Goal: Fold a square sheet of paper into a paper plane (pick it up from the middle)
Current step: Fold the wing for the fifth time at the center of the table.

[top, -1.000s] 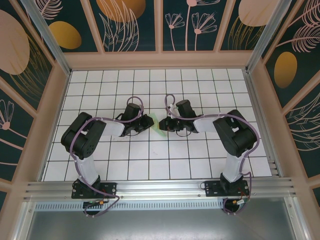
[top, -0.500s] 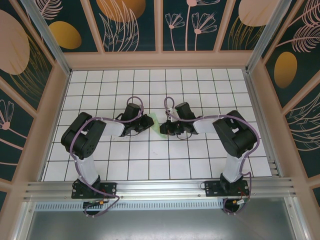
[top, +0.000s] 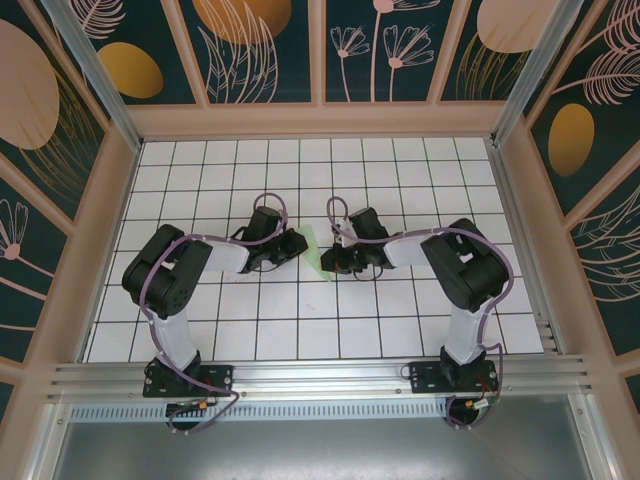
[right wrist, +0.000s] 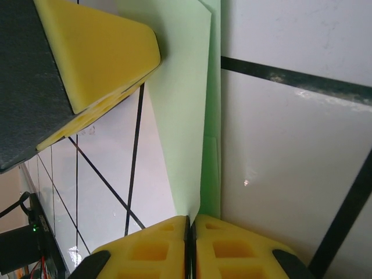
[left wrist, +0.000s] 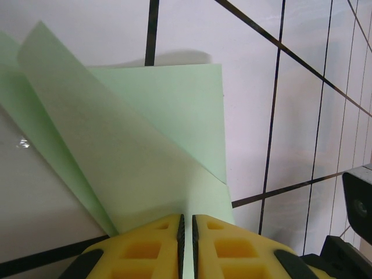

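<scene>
The pale mint-green sheet of paper (top: 318, 252) is folded into layered flaps and held off the tiles between both grippers at the table's middle. My left gripper (top: 299, 246) is shut on its left edge. In the left wrist view the yellow pads (left wrist: 145, 247) pinch the paper (left wrist: 145, 139), whose flaps fan upward. My right gripper (top: 333, 258) is shut on the opposite edge. In the right wrist view the gripper (right wrist: 192, 221) clamps the thin edge of the paper (right wrist: 186, 99), with the left gripper's yellow finger (right wrist: 99, 52) at the upper left.
White gridded floor tiles (top: 300, 320) cover the table, bounded by a wooden frame (top: 110, 220) and patterned walls. Both arms bend inward and the wrists nearly meet. Part of the right arm (left wrist: 357, 200) shows at the lower right of the left wrist view.
My right gripper has come down a little, closer to the tiles. The left arm has stayed put.
</scene>
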### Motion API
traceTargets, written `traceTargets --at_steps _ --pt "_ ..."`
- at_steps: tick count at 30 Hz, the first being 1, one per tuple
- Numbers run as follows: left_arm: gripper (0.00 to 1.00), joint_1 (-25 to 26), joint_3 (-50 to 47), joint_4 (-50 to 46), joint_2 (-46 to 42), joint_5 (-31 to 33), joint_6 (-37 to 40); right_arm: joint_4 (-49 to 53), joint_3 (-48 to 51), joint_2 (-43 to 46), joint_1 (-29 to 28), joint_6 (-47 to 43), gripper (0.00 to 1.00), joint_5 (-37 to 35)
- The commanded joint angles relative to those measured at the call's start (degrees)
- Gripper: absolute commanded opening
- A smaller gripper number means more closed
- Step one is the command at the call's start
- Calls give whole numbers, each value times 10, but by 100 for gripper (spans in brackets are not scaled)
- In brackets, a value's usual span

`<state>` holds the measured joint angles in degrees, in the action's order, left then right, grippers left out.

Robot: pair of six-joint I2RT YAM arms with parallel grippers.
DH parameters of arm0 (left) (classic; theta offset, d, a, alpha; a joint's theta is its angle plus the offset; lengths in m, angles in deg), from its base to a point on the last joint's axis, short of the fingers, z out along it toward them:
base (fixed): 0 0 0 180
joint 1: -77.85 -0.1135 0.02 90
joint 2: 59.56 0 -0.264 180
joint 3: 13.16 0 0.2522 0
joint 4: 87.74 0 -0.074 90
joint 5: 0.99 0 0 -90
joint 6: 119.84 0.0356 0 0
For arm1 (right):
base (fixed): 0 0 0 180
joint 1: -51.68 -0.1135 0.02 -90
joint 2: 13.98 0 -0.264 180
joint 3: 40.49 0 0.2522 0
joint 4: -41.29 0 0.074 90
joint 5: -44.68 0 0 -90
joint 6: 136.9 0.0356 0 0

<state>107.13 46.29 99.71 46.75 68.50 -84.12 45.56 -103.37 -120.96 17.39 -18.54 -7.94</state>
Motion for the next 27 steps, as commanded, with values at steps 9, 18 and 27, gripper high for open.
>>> traceTargets --at_steps 9,18,27 --pt "17 1 -5 -19 13 14 -4 39 36 49 -6 -3 15 -1" --pt "17 1 -10 -15 12 14 -6 42 44 44 -9 -11 12 -1" --pt "18 1 -15 -6 -12 6 -6 74 23 33 -22 -47 7 -37"
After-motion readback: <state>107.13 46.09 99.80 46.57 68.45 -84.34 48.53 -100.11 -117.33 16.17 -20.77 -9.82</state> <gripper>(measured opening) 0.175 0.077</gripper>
